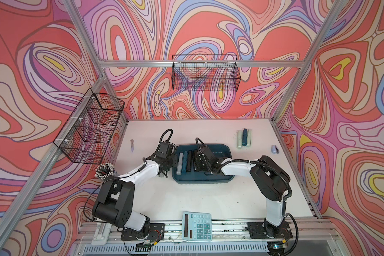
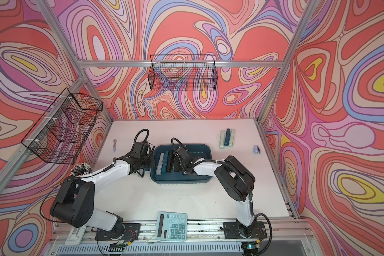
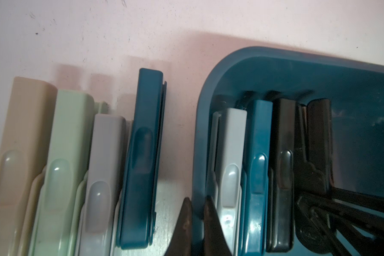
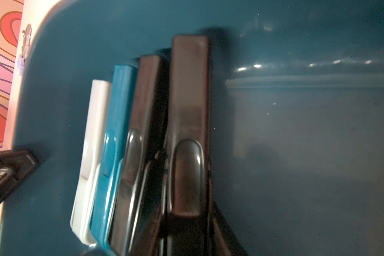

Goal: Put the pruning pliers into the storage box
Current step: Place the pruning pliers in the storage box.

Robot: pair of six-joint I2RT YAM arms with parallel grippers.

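Note:
The dark teal storage box (image 1: 208,182) (image 2: 182,181) sits mid-table. My left gripper (image 3: 198,199) (image 1: 173,165) is shut on its left wall (image 3: 208,93). Inside lie a grey (image 3: 233,144), a teal (image 3: 259,137) and a black (image 3: 284,137) pruning plier side by side. A second black plier (image 4: 189,110) lies beside them between the fingers of my right gripper (image 4: 189,204). They flank it closely; whether they still press it does not show. Beige (image 3: 20,133), green (image 3: 69,133), grey (image 3: 106,155) and teal (image 3: 144,144) pliers lie on the table left of the box. Another group (image 1: 244,138) lies back right.
A teal calculator (image 1: 197,226) lies at the front edge. A small lilac object (image 1: 275,149) sits at the far right, a small pale tool (image 1: 132,145) at the left. Black wire baskets hang on the left wall (image 1: 91,126) and on the back wall (image 1: 205,73).

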